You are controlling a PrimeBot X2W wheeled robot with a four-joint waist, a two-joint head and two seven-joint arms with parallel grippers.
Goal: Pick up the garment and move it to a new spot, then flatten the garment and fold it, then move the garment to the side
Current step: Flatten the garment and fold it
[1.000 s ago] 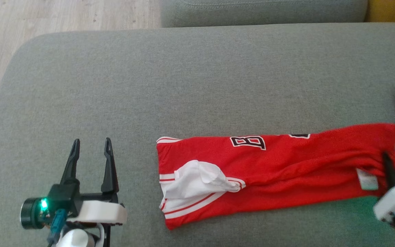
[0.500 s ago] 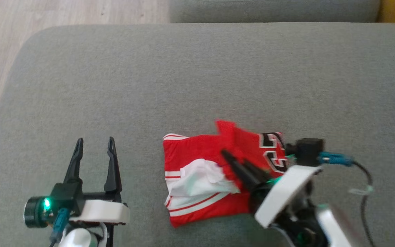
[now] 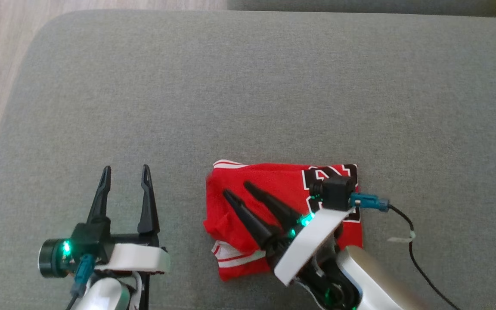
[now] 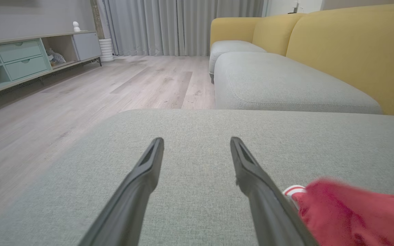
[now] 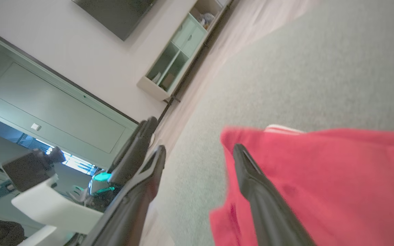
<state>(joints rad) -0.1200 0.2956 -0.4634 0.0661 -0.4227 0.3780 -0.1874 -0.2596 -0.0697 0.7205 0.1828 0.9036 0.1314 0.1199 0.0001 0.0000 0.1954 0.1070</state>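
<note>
Grey sofa cushion (image 3: 248,86) under both arms. My right claw (image 3: 237,188) stands spread wide and grips nothing, its fingers lying over the garment (image 3: 282,178). This is a red jersey folded to a compact block directly beneath the claw, with white striped trim at the edge nearest me and black-and-white lettering by my wrist. Judged soft, light and limp. The layers may slide, so pinch all of them at a folded edge. My left claw (image 3: 126,168) is wide open, empty, and well apart.

Home living room: yellow sofa (image 4: 347,51), curtains (image 4: 183,27), sideboard (image 4: 22,61), wood floor (image 4: 132,85).
</note>
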